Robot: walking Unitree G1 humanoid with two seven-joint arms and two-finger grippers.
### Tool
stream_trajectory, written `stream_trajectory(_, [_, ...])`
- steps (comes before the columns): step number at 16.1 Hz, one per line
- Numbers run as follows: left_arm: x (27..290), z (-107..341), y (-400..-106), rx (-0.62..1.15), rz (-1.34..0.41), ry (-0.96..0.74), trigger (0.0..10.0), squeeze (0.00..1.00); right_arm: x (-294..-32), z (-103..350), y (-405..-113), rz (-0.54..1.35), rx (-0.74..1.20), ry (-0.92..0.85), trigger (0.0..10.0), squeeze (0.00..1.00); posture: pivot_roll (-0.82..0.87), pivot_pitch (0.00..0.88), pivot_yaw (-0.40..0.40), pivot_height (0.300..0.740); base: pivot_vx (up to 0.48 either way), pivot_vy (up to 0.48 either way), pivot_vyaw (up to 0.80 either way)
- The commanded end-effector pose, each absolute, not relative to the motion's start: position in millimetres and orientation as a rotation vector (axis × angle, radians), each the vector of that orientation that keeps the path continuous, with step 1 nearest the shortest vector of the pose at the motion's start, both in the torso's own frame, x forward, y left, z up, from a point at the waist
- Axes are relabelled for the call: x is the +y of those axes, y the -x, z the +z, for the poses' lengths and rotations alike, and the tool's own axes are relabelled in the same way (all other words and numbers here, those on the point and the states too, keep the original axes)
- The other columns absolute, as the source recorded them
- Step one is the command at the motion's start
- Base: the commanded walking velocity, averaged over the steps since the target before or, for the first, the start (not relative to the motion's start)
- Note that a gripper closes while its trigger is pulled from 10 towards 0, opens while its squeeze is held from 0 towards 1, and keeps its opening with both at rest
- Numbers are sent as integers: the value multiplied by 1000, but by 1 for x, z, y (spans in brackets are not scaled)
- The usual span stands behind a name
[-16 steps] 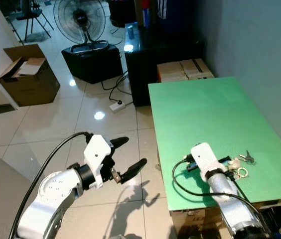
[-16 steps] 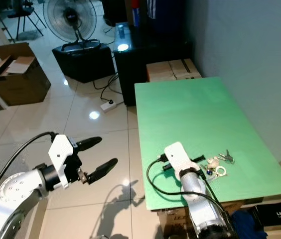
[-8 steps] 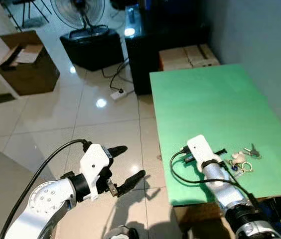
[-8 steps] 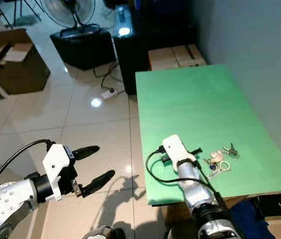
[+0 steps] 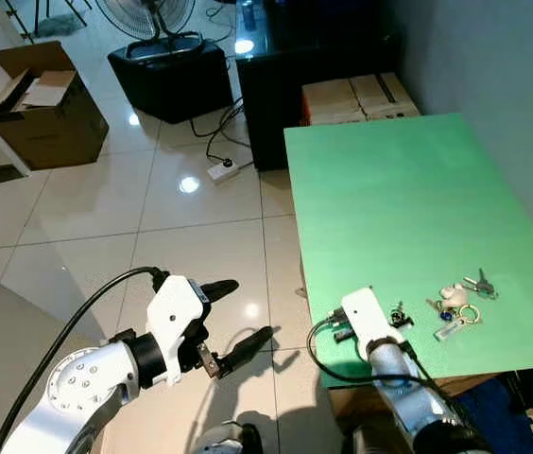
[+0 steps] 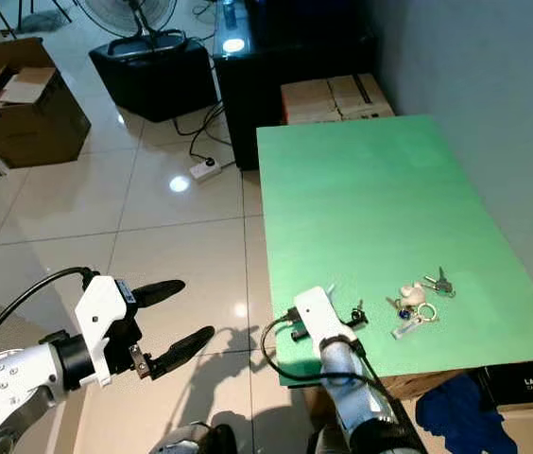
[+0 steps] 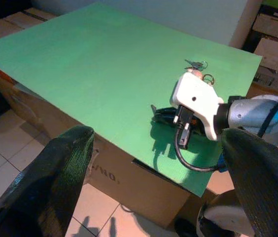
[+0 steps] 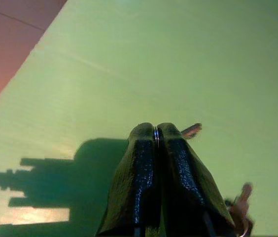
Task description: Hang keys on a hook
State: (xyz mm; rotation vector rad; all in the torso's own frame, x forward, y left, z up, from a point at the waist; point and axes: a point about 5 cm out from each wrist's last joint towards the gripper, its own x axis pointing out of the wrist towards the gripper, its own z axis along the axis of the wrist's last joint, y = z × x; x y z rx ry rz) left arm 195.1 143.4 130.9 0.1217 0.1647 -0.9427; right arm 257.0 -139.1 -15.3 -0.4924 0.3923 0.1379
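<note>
Right pincer clenched on a set of keys — above the green table, near the other keys; left pincer spread wide.

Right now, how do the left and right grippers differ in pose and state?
The left gripper hangs over the tiled floor, fingers spread open; the right gripper is pressed shut. The left is off the green table; the right sits low above it, short of the other keys. The left holds nothing; the right holds keys.
</note>
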Motion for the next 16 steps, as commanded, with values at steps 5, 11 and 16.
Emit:
stream_trajectory(5, [147, 137, -197, 152, -940, -145, 10000, 0, -142, -15, -243, 93, 377, 406, 10000, 0, 120, 147, 143, 740, 0, 0, 0])
stream_trajectory(11, [142, 136, -198, 144, -952, -143, 10000, 0, -148, -18, -237, 114, 397, 387, 10000, 1000, 109, 129, 148, 740, 0, 0, 0])
stream_trajectory(16, [143, 136, -197, 144, -957, -148, 10000, 0, -141, -15, -239, 155, 353, 378, 10000, 1000, 112, 110, 147, 740, 0, 0, 0])
